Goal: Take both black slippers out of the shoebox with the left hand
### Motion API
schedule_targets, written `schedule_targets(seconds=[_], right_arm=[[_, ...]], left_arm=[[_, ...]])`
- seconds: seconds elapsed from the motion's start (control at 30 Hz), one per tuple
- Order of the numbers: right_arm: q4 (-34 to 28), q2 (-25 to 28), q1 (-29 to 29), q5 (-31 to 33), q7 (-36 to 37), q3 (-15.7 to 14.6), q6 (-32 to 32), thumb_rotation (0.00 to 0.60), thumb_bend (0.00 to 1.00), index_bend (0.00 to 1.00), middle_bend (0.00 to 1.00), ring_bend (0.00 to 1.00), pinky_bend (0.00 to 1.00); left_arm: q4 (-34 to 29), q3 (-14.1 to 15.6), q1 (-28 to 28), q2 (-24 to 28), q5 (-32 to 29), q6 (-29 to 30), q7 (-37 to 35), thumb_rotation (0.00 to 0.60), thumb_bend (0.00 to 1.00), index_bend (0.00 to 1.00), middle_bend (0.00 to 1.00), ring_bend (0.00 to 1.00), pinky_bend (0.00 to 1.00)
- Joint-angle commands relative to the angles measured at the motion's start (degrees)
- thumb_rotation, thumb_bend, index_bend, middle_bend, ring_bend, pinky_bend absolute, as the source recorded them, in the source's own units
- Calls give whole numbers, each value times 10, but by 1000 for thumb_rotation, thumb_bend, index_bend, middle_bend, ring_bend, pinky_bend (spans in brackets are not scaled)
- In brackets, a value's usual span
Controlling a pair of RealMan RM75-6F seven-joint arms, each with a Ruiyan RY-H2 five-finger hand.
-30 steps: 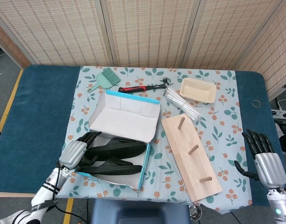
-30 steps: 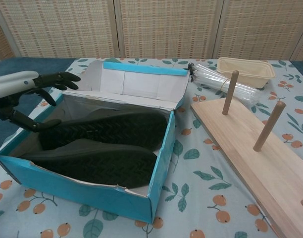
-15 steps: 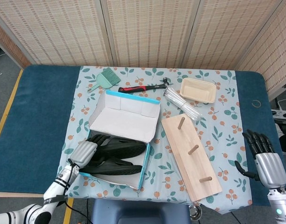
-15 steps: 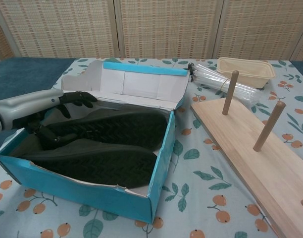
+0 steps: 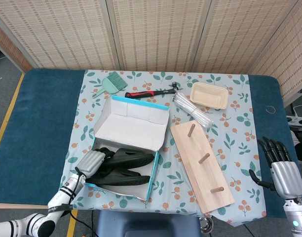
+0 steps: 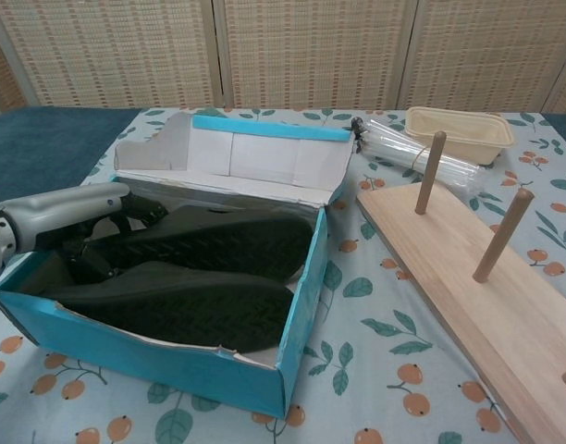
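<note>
Two black slippers lie on their sides in the open blue shoebox [image 5: 153, 174] [image 6: 163, 359]: the far slipper [image 5: 129, 157] [image 6: 223, 242] and the near slipper [image 5: 122, 178] [image 6: 177, 303]. My left hand [image 5: 93, 161] [image 6: 72, 213] reaches into the box's left end. Its fingers [image 6: 140, 207] curl down over the end of the far slipper while the thumb sits lower against it, so the hand grips that slipper. Both slippers still rest in the box. My right hand [image 5: 281, 168] hangs at the table's right edge, fingers apart, holding nothing.
The box's white lid [image 5: 132, 123] stands open toward the back. A wooden peg board [image 5: 200, 165] [image 6: 477, 277] lies right of the box. Behind are a red-handled hammer [image 5: 148, 93], a green brush [image 5: 110, 84], a beige tray [image 5: 208, 95] and clear tubes [image 5: 193, 112].
My left hand moved from the box's left rim into the box, and its spread fingers dropped and curled onto the far slipper. The right hand stayed put.
</note>
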Motion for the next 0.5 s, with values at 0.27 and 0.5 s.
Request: schedule_targets(seconds=[0.27,0.5], right_arm=[[0,1,0,0,1,0,-3,432,269,0,0,0,0],[-2,2,1,-3,2,-2,-6,433,269,0,0,0,0]], left_arm=[[3,-2,15,-17,43,66,-22,600,496,597,586,329,366],[-7,4,32,-12,102,130,-19,600,510,609,599,333,376]])
